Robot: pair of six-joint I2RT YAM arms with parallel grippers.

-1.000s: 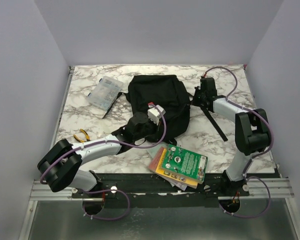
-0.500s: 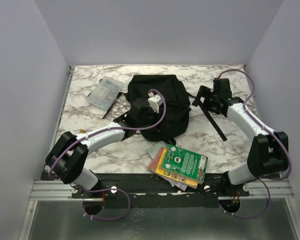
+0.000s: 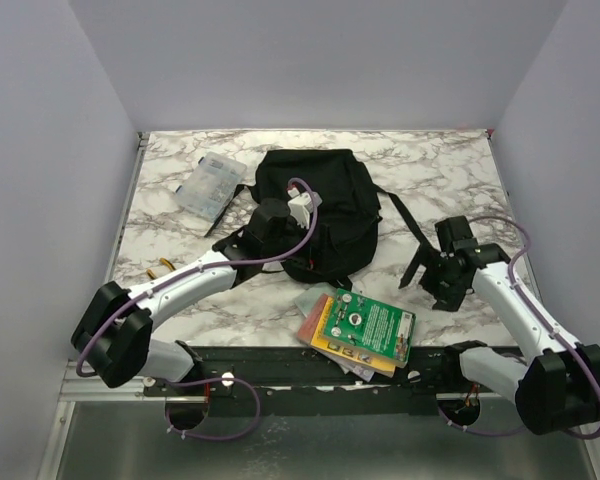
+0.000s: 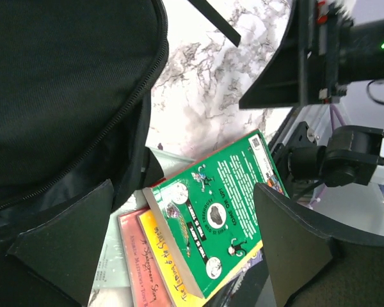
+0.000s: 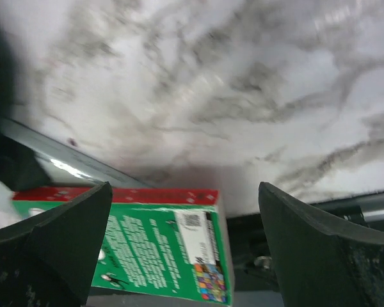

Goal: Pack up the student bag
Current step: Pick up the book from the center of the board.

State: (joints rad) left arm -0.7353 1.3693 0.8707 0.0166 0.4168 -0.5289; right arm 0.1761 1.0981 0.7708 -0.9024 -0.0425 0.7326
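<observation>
Two claws spread, empty: left claw (image 3: 275, 235) over student bag (image 3: 325, 195) near-left edge; right claw (image 3: 430, 280) well apart, rightward.

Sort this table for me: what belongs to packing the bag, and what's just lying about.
Belongs to the job: backpack; stack of books, probably meant to go in; clear plastic case, possibly too.
Lying about: pliers with yellow handles, as far as I can judge.
</observation>
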